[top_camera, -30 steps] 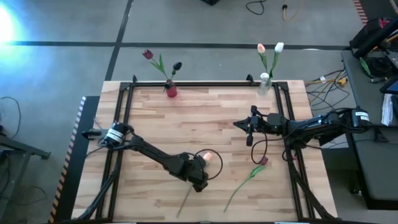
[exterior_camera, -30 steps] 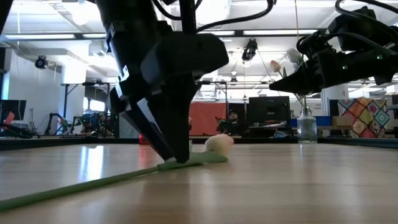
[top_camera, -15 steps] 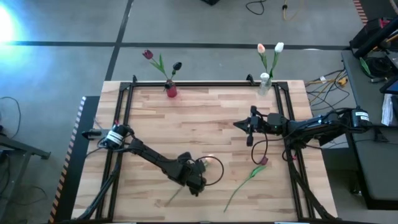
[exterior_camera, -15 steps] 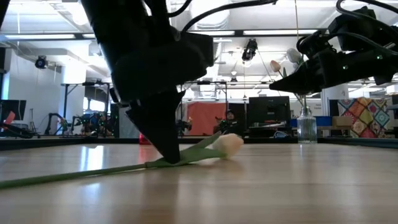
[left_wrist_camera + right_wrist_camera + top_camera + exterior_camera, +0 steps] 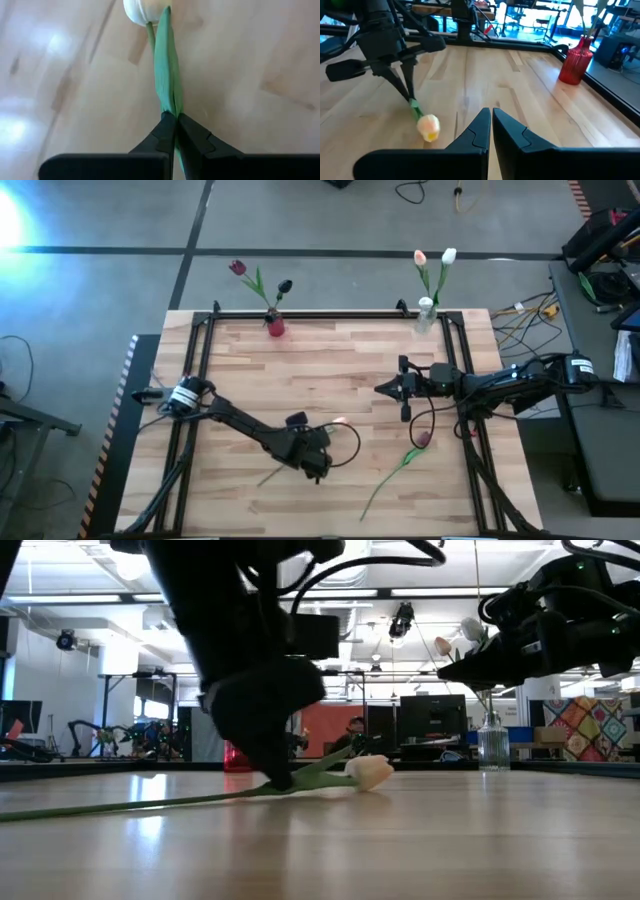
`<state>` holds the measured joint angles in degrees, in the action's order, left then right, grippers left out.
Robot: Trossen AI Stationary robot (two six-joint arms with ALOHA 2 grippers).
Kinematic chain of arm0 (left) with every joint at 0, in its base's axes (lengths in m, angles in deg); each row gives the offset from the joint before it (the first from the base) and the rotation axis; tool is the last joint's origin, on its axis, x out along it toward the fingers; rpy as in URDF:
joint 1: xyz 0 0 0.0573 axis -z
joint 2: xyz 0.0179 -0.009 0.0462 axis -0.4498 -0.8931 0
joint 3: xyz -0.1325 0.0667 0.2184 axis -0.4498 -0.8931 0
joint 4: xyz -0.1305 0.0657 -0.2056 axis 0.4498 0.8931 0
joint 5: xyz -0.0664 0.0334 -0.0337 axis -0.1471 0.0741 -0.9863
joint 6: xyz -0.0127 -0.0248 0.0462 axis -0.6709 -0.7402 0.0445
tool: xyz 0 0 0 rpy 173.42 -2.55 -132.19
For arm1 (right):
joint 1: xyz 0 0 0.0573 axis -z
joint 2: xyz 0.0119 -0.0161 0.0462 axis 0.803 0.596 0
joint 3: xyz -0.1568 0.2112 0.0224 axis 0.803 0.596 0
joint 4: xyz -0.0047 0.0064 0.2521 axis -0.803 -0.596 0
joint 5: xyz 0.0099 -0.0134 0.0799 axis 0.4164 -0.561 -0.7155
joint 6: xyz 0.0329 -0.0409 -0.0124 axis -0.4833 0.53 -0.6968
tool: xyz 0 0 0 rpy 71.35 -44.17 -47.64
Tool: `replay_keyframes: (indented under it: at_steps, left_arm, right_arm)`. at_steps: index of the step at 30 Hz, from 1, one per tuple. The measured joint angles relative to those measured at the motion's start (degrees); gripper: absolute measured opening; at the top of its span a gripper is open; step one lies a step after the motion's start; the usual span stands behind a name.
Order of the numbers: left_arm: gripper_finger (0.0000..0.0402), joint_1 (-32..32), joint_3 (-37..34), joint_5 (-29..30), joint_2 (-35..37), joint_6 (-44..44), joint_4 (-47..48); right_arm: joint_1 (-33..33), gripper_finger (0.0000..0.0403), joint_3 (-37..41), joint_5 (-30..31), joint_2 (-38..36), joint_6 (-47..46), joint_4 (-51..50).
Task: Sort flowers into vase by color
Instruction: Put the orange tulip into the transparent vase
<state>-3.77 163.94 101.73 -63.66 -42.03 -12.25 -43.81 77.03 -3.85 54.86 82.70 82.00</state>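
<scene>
A pale tulip [image 5: 340, 423] lies near the table's middle, its stem [image 5: 266, 477] trailing toward the near left. My left gripper [image 5: 318, 444] is shut on it just behind the head [image 5: 144, 9]. A dark red tulip [image 5: 423, 438] lies flat on the table at the right, its stem running toward the near edge. My right gripper [image 5: 380, 387] hovers shut above the table's right half and touches nothing. At the far edge a red vase [image 5: 275, 327] holds two dark tulips, and a clear vase [image 5: 426, 315] holds two pale ones. My left gripper pinches the pale tulip's stem and leaf [image 5: 171, 109] between its two fingertips [image 5: 284, 783], a short way behind the head. The fingers slant steeply down from the table's left. The long stem end [image 5: 90, 810] lies on the table; the head [image 5: 368, 771] sits low beside the fingers.
A black frame [image 5: 330, 313] runs along the table's far edge and sides. A cable loop [image 5: 350, 448] hangs from my left arm beside the pale tulip. Bare wood [image 5: 330, 370] lies between the grippers and the vases.
My left gripper has shut on the pale tulip's stem and rolled about its own axis. The tulip has turned about on the table: its free stem end has swung toward the table's left edge, while the head has stayed near the same spot.
</scene>
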Motion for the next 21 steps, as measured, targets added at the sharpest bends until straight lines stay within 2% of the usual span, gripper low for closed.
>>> replay_keyframes:
  at_steps: [4, 9, 14, 21]
  left_arm:
    - [0.0, 0.14, -4.82, -3.79, 2.55, 0.05, -4.67]
    - [0.0, -0.43, -13.7, -6.09, 7.52, 3.48, -17.92]
    - [0.0, -2.96, -24.6, -5.4, 13.37, 10.84, -39.38]
    - [0.0, -8.33, -38.7, -6.06, 17.18, 25.01, -70.98]
  right_arm:
    - [0.02, 0.0012, 0.0, 0.02, 0.02, 0.86, 0.02]
    - [0.02, 0.0012, 0.0, 0.02, 0.02, 1.27, 0.42]
    - [-0.35, 0.0012, 0.0, 0.0, 0.02, 0.85, 0.45]
    - [-2.33, 0.0013, -2.02, -0.95, 0.24, -0.77, 0.48]
